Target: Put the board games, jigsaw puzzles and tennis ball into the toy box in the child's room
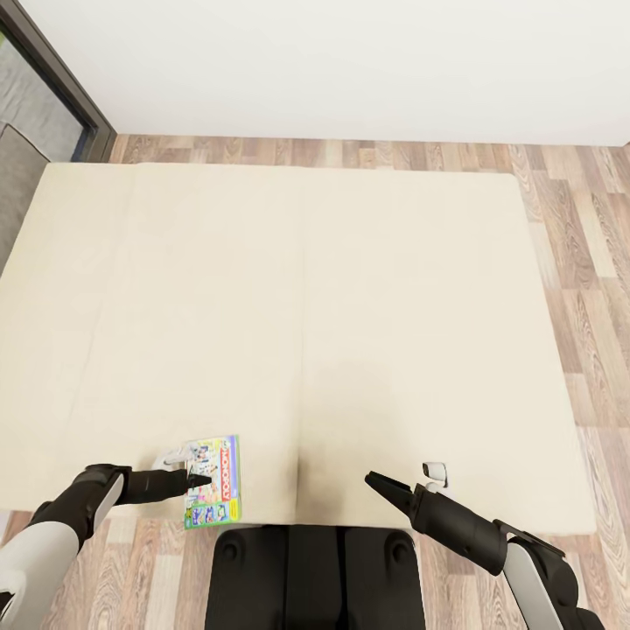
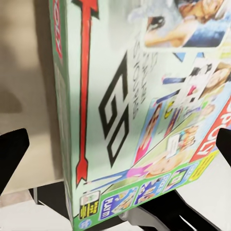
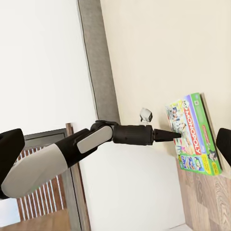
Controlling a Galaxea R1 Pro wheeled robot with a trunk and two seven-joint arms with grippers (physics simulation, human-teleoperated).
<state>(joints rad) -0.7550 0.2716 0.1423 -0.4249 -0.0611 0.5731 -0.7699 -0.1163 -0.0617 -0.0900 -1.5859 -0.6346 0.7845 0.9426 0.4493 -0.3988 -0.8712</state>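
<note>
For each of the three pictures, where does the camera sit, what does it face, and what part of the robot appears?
Head view: above, looking down at the bed; both arms, left pincer at the Monopoly box, right pincer.
Left wrist view: at the left pincer, close on the Monopoly box; dark fingertips at the edges.
Right wrist view: looks sideways along the bed edge at the left arm.
Shared: all show the Monopoly box.

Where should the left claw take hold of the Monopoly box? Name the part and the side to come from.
Grip the long edge nearest the left claw, coming in level from the robot's left. The Monopoly box is thin, lies flat at the bed's near edge and overhangs it slightly. The left wrist view shows the open claw still above the box, one finger past its edge and the other over its cover, so a pinch across its thickness looks likeliest.
</note>
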